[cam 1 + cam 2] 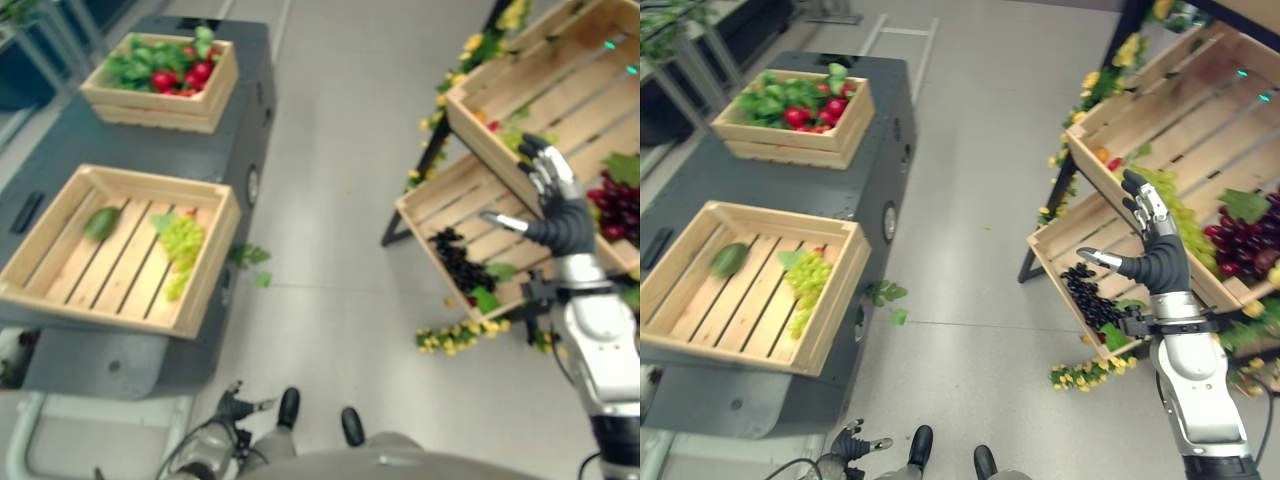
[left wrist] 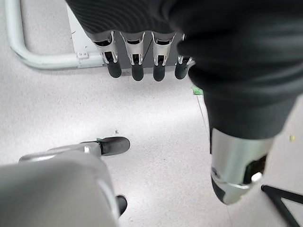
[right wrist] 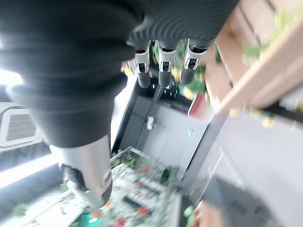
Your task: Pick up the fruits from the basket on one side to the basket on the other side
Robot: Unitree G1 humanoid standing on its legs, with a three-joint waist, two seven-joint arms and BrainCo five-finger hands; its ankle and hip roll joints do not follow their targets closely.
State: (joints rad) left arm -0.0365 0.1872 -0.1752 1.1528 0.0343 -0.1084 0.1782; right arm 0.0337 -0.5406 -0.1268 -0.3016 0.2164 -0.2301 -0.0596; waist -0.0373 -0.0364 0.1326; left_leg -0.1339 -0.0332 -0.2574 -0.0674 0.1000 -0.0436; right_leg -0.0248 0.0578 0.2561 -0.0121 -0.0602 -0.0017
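Note:
On the left, a wooden crate (image 1: 215,262) on a grey cart holds a green fruit (image 1: 100,222) and a bunch of green grapes (image 1: 182,240). On the right, a tilted lower crate (image 1: 450,205) holds black grapes (image 1: 458,260). My right hand (image 1: 555,205) is raised in front of this crate, just right of the black grapes, open, with straight fingers (image 3: 163,66) and nothing in it. My left hand (image 1: 235,405) hangs at my side, its fingers (image 2: 137,66) straight and empty.
A second crate (image 1: 160,110) farther along the grey cart (image 1: 250,40) is full of red fruits (image 1: 185,75) and leaves. An upper tilted crate (image 1: 560,90) sits above the right one, with green grapes (image 1: 1170,195). Yellow flowers (image 1: 455,338) and loose leaves (image 1: 248,255) lie on the floor between.

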